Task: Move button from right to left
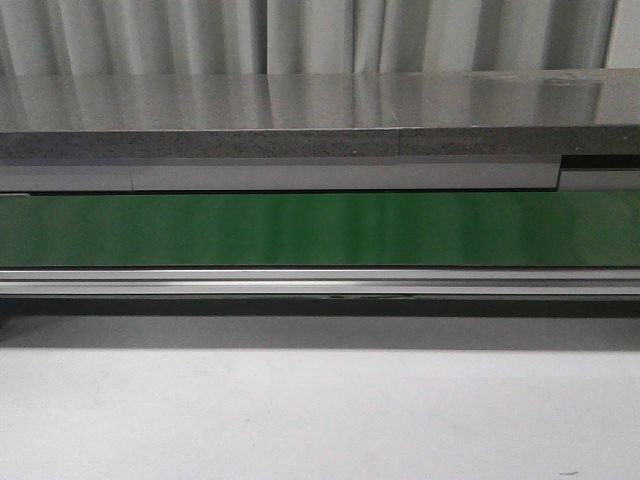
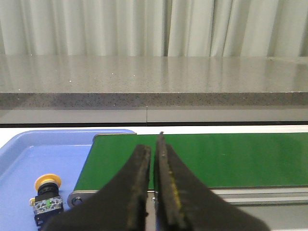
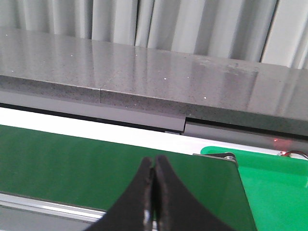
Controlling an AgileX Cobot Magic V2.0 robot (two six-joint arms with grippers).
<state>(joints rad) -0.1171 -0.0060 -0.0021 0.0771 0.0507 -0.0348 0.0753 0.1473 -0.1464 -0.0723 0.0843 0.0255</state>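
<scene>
Status from my end. Front view: neither arm visible, just the green conveyor belt running across mid-frame, a grey stone-look counter behind it, pale curtain at the top and the white table filling the lower part. No button in that view.

Left wrist view: left gripper at bottom centre, black fingers pressed nearly together with only a thin slit between them, nothing held. I read it as clenched and empty. The button sits in the lower left of the frame, inside a blue tray, yellow-orange head up, black body below with a green mark on it. It stands just beside the end of the belt, apart from the fingers. The belt's end roller sits close to the button.

Right wrist view: right gripper at bottom centre, tips touching, nothing between them, also clenched and empty. It hangs over the belt. A green tray is at lower right, past the belt end. I see a small red light at its far edge; can't tell what it is.
</scene>
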